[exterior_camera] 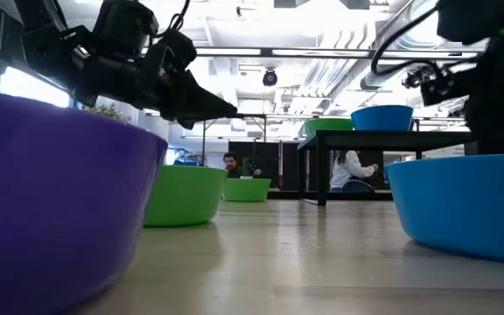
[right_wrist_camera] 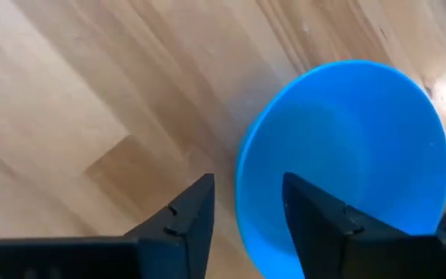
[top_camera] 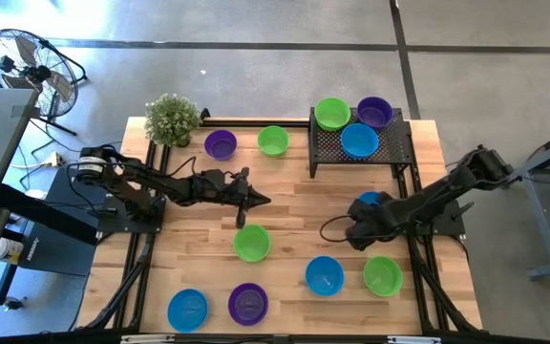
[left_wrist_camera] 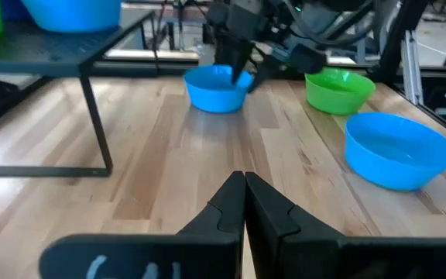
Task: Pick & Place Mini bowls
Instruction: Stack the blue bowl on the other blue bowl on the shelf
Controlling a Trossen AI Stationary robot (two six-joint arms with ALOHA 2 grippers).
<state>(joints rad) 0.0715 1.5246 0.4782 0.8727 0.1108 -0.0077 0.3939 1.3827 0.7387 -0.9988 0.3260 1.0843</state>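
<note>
From above, I saw the right gripper [top_camera: 359, 229] low over the right half of the table [top_camera: 294, 205], and the blue bowl [top_camera: 370, 200] it worked on lay just at its twelve o'clock, half hidden by the arm. In the right wrist view, its two fingers [right_wrist_camera: 188, 213] stood apart, with one finger over bare wood outside the bowl's wall and the other over the inside of the blue bowl [right_wrist_camera: 347, 155], so the rim passed between them. I could not tell for sure whether a finger touched the rim, but nothing was clamped. A round bowl has no long axis, so what mattered in my judgement was only that the rim stayed between the fingers. If the aim was a grip, a straight closing would pinch the wall; if it was a release, a straight lift would clear it. The black rack [top_camera: 359, 153] stood at twelve o'clock from this bowl, already with a green, a purple and a blue bowl on it. The left gripper [top_camera: 254, 199] waited at the centre of the table with its fingers pressed together and nothing in them, pointing to three o'clock. It was nearer to the green bowl [top_camera: 252, 243] at its six o'clock, so the right arm was clearly the one for the blue bowl.
</note>
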